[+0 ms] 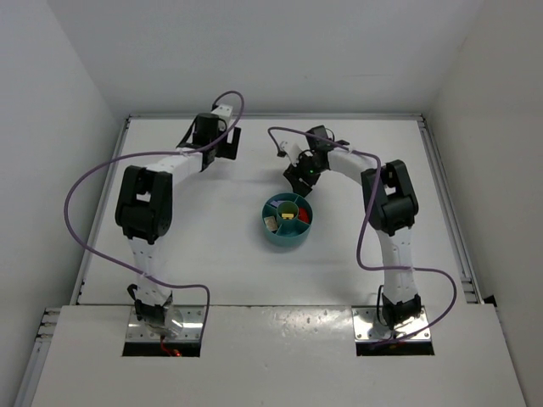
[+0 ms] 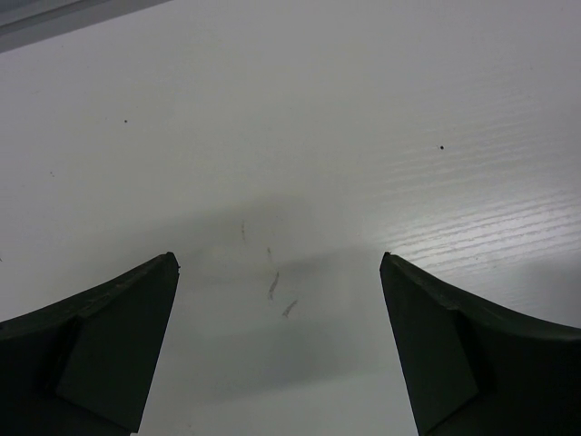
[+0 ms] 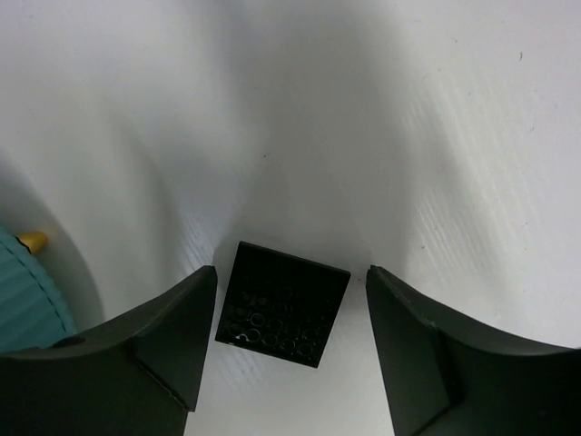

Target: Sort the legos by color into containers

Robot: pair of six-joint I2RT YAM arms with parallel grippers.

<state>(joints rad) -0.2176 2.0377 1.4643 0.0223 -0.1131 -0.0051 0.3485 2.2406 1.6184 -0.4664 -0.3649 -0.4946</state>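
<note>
A black lego (image 3: 283, 303), a flat square plate, lies on the white table between the fingers of my right gripper (image 3: 292, 271). The jaws stand open on either side of it: the left finger sits close to its edge and a gap shows at the right finger. From above, the right gripper (image 1: 299, 178) points down just behind the round teal dish (image 1: 273, 236). The dish's compartments hold a yellow lego (image 1: 289, 206), a red lego (image 1: 302, 217) and a tan lego (image 1: 271, 223). My left gripper (image 2: 280, 263) is open over bare table, far from the dish (image 3: 27, 304).
The left arm reaches to the far left-centre, its gripper (image 1: 230, 141) near the back wall. Purple cables loop beside both arms. White walls enclose the table on three sides. A yellow piece (image 3: 34, 241) shows at the dish's rim in the right wrist view.
</note>
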